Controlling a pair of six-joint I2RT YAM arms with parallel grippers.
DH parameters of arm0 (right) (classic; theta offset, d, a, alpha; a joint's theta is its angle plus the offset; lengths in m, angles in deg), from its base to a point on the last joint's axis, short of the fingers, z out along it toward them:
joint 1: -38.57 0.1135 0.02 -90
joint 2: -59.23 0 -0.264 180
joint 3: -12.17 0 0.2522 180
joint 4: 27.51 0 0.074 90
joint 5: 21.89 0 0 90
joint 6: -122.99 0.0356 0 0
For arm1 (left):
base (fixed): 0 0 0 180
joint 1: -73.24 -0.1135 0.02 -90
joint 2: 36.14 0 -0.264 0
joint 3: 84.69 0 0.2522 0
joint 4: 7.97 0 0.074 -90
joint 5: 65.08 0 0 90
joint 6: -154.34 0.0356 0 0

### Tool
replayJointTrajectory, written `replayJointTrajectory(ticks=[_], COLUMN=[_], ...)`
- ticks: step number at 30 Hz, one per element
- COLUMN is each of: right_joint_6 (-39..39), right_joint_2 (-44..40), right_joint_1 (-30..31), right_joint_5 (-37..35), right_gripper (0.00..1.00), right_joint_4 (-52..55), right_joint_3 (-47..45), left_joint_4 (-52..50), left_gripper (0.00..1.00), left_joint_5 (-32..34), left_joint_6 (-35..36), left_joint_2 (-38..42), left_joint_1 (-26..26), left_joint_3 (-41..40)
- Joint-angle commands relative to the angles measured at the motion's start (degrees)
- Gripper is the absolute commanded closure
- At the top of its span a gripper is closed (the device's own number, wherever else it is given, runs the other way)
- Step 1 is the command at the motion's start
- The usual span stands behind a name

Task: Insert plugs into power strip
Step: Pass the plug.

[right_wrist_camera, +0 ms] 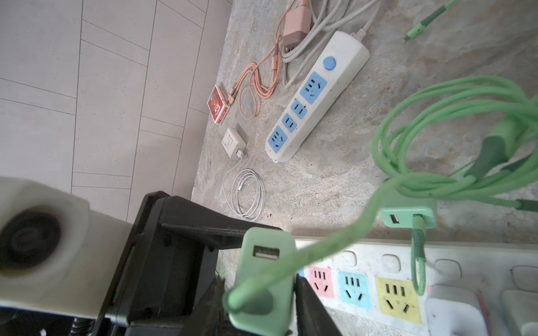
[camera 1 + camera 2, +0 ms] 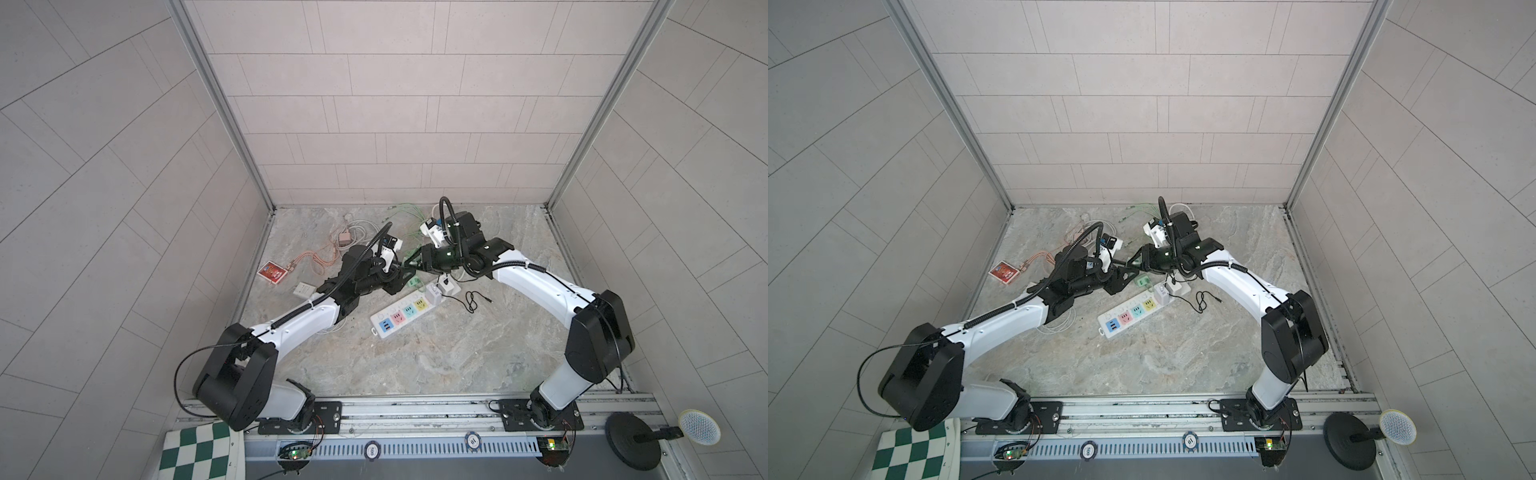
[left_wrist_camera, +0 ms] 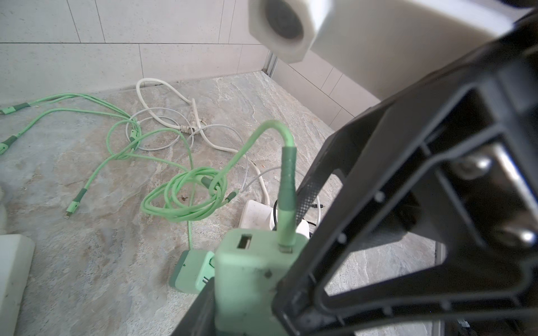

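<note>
Where the two arms are meeting, right gripper point(image 1: 260, 302): clamping at a narrow opening on the mint green boxy charger adapter point(image 1: 256, 273), whose green braided cable point(image 1: 329, 232) is trailing away.
Left gripper point(image 3: 247, 293): appearing to pinch that same adapter, also narrowly, so this is looking like a hand-over in the air.
Held adapter: hanging near the white power strip with pink, cyan and yellow sockets point(image 2: 401, 316), sitting in no socket.
Done: two white cube adapters are standing at the strip's end past the yellow socket, apparently plugged in.
Left to do: the coloured sockets are lying empty. A second mint green adapter point(image 2: 412, 282) is lying just beside the strip. A dusty pink adapter point(image 2: 344, 238) and a flat white adapter point(image 2: 303, 289) are lying well apart on the marble-patterned surface point(image 2: 436, 365).
Progress: seemingly early, with most plugs not yet in.
</note>
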Motion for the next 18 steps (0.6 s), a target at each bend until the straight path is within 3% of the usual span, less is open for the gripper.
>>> replayJointTrajectory(ticks=[1, 5, 12, 18], right_joint_6=[-0.77, -1.41, -2.83, -5.14], right_joint_2=[1.29, 1.36, 1.76, 1.68], right_joint_1=[0.66, 1.26, 1.26, 1.17], right_joint_5=[-1.00, -1.31, -2.61, -7.03], right_gripper=[0.61, 0.67, 0.94, 0.97], right_joint_4=[2.51, 2.87, 3.66, 5.29], right_joint_3=[1.92, 1.92, 1.78, 3.08], left_joint_4=[2.17, 1.90, -0.12, -5.96], left_gripper=[0.58, 0.57, 0.36, 0.27], left_joint_5=[-1.00, -0.94, 0.01, 1.23], left_joint_6=[1.48, 1.82, 1.87, 2.15], left_joint_2=[1.53, 1.38, 2.24, 4.30], left_joint_1=[0.29, 0.33, 0.29, 0.21], left_joint_3=[0.00, 0.14, 0.24, 0.87])
